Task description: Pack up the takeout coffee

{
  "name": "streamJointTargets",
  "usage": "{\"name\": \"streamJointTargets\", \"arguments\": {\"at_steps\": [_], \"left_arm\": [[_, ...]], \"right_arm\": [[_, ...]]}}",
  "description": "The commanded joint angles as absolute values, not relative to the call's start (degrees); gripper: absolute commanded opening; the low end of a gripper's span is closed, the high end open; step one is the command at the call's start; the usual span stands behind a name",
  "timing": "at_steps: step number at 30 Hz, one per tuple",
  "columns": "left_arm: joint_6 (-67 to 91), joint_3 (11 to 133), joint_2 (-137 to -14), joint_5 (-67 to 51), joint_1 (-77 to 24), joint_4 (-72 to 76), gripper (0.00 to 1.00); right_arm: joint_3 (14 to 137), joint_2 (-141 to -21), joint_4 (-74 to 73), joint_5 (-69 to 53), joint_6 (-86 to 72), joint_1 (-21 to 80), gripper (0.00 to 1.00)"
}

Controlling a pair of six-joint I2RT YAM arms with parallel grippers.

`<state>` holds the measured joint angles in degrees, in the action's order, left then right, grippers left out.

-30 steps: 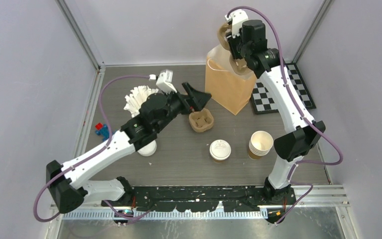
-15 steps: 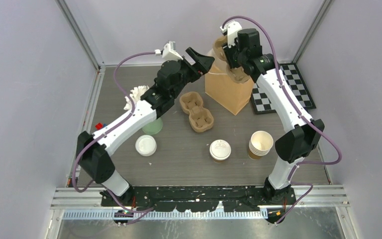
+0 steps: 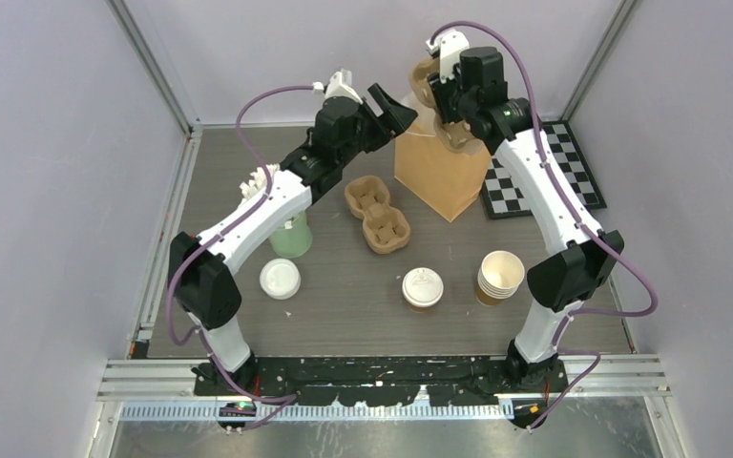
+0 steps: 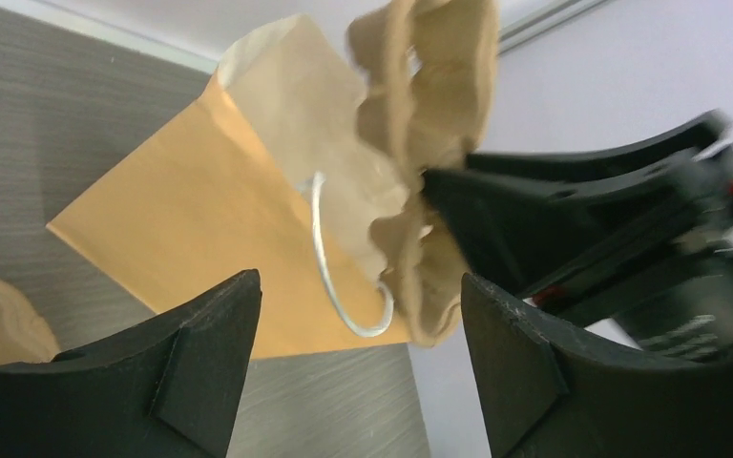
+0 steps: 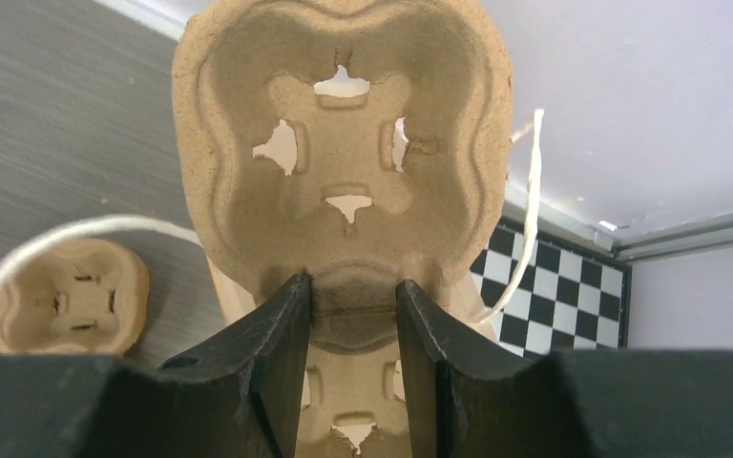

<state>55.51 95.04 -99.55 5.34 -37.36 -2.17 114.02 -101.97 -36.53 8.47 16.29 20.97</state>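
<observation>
The takeout coffee (image 3: 423,288), a brown paper cup with a white lid, stands at the table's front centre, away from both grippers. My right gripper (image 3: 447,105) is shut on a moulded pulp cup carrier (image 5: 344,181) and holds it upright over the mouth of the brown paper bag (image 3: 436,167). My left gripper (image 3: 391,107) is open and empty, just left of the bag's top; in its wrist view the bag (image 4: 200,239), its white string handle (image 4: 329,258) and the carrier (image 4: 429,143) lie ahead of the jaws.
A second pulp carrier (image 3: 377,215) lies on the table left of the bag. A stack of lidless brown cups (image 3: 499,277) stands front right. A loose white lid (image 3: 280,279), a green cup (image 3: 291,237) and white napkins (image 3: 258,186) sit left. A checkerboard (image 3: 544,181) lies right.
My left arm has swung from the table's left middle backward to the bag's top. My right gripper with the carrier has stayed over the bag, shifting slightly.
</observation>
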Motion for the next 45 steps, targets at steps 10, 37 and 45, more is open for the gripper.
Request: {"name": "streamJointTargets", "arguments": {"at_steps": [10,37,45], "left_arm": [[60.79,97.60,-102.39,-3.50,-33.79,-3.89,0.71],[63.02,104.98,-107.34,-22.28,-30.32,-7.82,0.00],[64.40,103.47,-109.01,-30.01,-30.32,-5.72,0.00]], "right_arm": [[120.27,-103.34,-32.99,7.87,17.93,20.68,0.42],[110.14,-97.46,-44.44,1.70,17.98,18.10,0.41],[106.84,-93.61,-50.29,2.18,17.62,18.05,0.41]]}}
